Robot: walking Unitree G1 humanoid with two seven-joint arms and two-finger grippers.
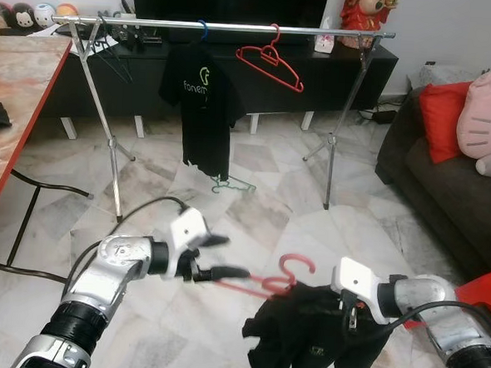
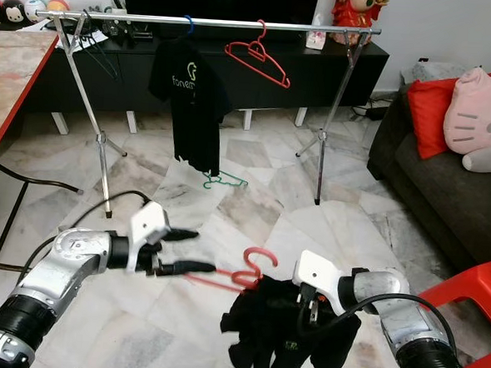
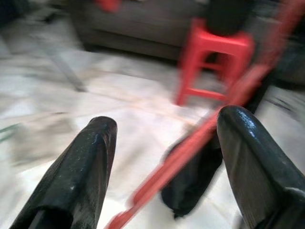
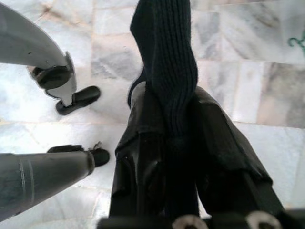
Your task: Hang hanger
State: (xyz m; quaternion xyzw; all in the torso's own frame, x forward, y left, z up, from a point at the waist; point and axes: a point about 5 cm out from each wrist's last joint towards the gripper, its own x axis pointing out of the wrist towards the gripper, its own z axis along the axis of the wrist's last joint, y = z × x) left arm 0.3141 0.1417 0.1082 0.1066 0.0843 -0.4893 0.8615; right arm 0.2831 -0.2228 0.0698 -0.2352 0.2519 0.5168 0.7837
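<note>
A red hanger [image 1: 274,283] hangs low over the floor in front of me, its hook [image 1: 294,263] pointing up. A black garment [image 1: 307,334] is draped from it. My left gripper [image 1: 234,257] is open, and the hanger's thin arm [image 3: 190,148] runs between its fingers, close to one of them. My right gripper [image 4: 169,102] is shut on a ribbed fold of the black garment. Farther off stands a silver clothes rail [image 1: 238,26]. It carries a black T-shirt [image 1: 200,106] on a blue hanger and an empty red hanger [image 1: 271,60].
A green hanger [image 1: 230,184] lies on the marble floor under the rail. A red-edged table [image 1: 17,95] stands at the left, a dark sofa [image 1: 445,188] with a red cushion and a pink plush at the right. A red stool [image 1: 485,290] is by my right arm.
</note>
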